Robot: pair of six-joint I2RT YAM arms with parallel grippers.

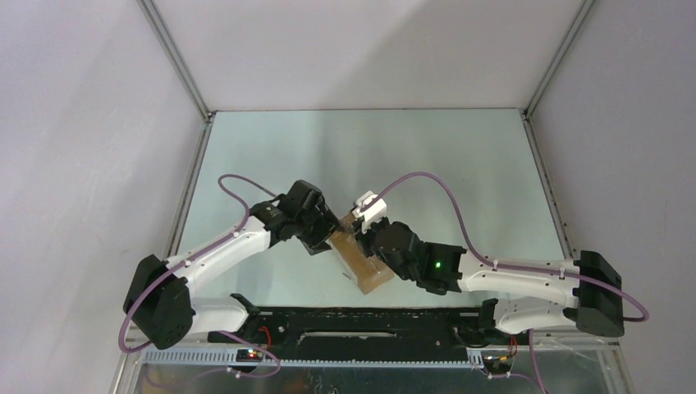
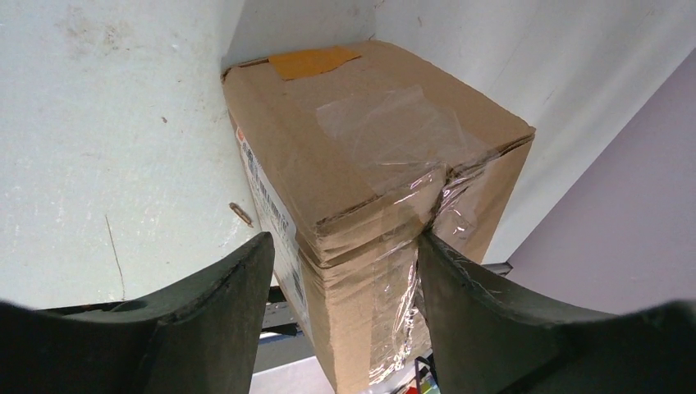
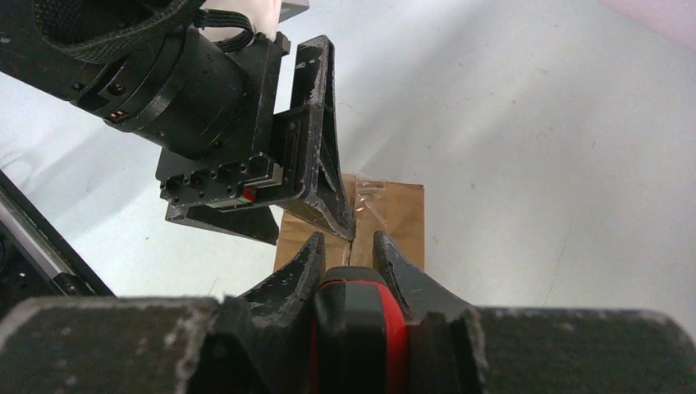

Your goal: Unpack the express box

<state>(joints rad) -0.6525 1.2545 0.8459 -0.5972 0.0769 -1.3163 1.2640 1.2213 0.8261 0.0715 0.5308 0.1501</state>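
Note:
The express box (image 1: 362,261), brown cardboard sealed with clear tape, is at the table's near middle between both arms. In the left wrist view the express box (image 2: 361,156) fills the gap of my left gripper (image 2: 345,246), whose two fingers press its sides at one taped end. My left gripper (image 1: 322,238) comes at it from the left. My right gripper (image 3: 349,242) is shut on a red and black knife handle (image 3: 361,328) and points at the box's taped top (image 3: 402,213). The blade is mostly hidden behind the fingers. The right gripper (image 1: 367,236) sits over the box's far end.
A black rail (image 1: 361,324) with cable ducts runs along the near edge just in front of the box. Metal frame posts (image 1: 176,57) and grey walls close in the pale green table (image 1: 369,156). A small staple-like scrap (image 2: 240,213) lies beside the box.

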